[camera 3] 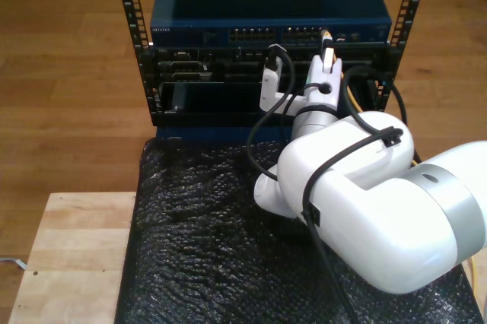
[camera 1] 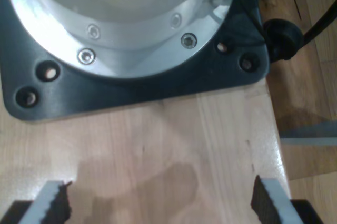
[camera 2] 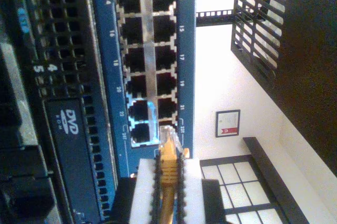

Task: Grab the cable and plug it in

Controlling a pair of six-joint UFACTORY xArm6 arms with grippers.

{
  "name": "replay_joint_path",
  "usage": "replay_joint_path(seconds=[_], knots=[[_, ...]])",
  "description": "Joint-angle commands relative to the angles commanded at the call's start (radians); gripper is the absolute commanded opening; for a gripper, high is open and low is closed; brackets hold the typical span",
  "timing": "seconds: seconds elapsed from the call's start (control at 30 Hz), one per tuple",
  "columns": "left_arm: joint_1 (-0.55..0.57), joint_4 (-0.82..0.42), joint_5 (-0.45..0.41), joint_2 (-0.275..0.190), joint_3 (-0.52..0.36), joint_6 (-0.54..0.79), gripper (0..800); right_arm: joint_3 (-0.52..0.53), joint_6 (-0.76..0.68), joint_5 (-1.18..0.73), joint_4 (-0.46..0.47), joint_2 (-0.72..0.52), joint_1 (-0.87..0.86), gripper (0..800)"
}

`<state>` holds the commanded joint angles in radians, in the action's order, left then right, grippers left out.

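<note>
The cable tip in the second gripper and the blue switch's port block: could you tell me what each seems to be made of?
The cable looks like yellow-orange rubbery plastic with a ribbed boot, ending in a plug tip that seems clear hard plastic, since it glints. On the blue switch, the port block looks like bright bare metal around dark sockets; the blue face appears painted, material uncertain. My second gripper holds the cable.

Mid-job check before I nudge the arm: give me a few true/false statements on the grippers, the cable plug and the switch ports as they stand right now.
1. My second gripper is shut on the cable. True.
2. The plug is fully seated in a port. False: its tip sits just short of the switch face.
3. My first gripper holds a second cable. False: its jaws are open over bare wooden table.
4. The ports near the plug look vacant. True.
5. The cable is blue. False: yellow-orange.
</note>
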<state>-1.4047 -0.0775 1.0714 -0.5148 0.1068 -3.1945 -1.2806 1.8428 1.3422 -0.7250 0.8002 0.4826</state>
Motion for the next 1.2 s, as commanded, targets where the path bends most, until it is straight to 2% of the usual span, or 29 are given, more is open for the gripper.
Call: replay_joint_path(seconds=[1.2], knots=[[0.0, 0.0, 0.0, 0.0, 0.0, 0.0, 800, -0.018, 0.002, -0.005, 0.002, 0.0, -0.002, 0]])
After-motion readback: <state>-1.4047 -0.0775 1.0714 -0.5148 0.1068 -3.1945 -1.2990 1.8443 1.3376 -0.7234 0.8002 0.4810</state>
